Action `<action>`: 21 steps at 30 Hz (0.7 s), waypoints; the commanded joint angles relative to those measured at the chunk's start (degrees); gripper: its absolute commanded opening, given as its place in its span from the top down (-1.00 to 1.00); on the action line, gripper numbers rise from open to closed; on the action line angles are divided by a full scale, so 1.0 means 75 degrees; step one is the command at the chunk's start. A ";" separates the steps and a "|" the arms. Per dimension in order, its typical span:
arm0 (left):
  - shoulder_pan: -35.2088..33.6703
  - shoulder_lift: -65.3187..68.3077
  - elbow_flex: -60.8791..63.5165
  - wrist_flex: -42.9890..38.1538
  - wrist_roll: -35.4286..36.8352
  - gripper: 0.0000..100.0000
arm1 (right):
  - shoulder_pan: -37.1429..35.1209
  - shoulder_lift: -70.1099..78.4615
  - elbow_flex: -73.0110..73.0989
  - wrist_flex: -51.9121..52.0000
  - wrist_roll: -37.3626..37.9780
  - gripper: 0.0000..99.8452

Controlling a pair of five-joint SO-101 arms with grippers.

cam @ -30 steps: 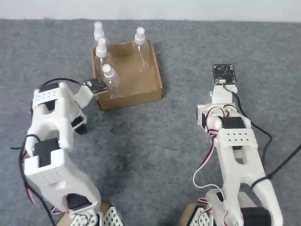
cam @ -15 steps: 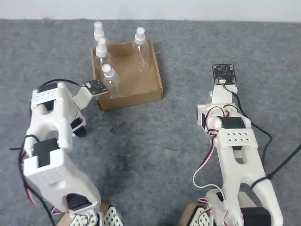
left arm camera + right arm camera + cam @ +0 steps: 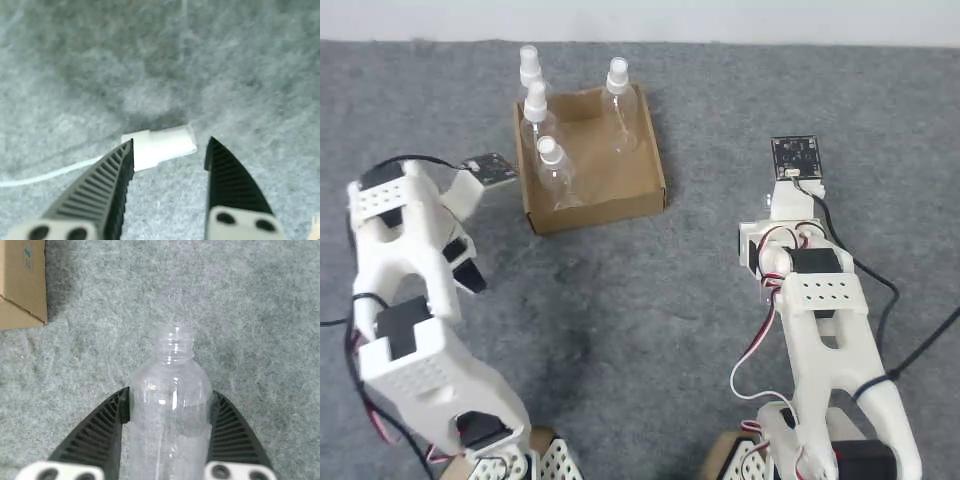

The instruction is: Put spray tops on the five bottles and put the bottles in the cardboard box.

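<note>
Clear bottle (image 3: 171, 375), no top, clamped in the right tool (image 3: 170, 395), right of the cardboard box (image 3: 610, 205) and well apart from it. White spray top (image 3: 159, 147) lies on the grey bench (image 3: 650, 300) left of the box. Left tool (image 3: 170, 142) hangs over it, fingers apart, one either side. Three capped bottles (image 3: 552, 170) stand inside the box. A fourth (image 3: 530, 65) is at its far-left corner, in or out unclear.

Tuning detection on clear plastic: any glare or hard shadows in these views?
Right wrist view: small glints on the uncapped bottle in the right claw; dark shadow on the carpet beside the cardboard box. Left wrist view: dark shadow against the spray top inside the open left claw. High view: even light, soft shadows only.
</note>
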 commanded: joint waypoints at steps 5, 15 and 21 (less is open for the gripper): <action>-0.0199 -0.0176 -0.0498 0.0094 -0.0094 0.55 | 0.0100 -0.0369 -0.0188 -0.0170 0.0000 0.76; -0.0211 -0.0176 -0.0955 0.0141 -0.0199 0.55 | 0.0100 -0.0369 -0.0188 -0.0170 0.0000 0.76; -0.0457 -0.0176 -0.1143 0.0621 -0.0715 0.55 | 0.0100 -0.0369 -0.0188 -0.0170 0.0000 0.76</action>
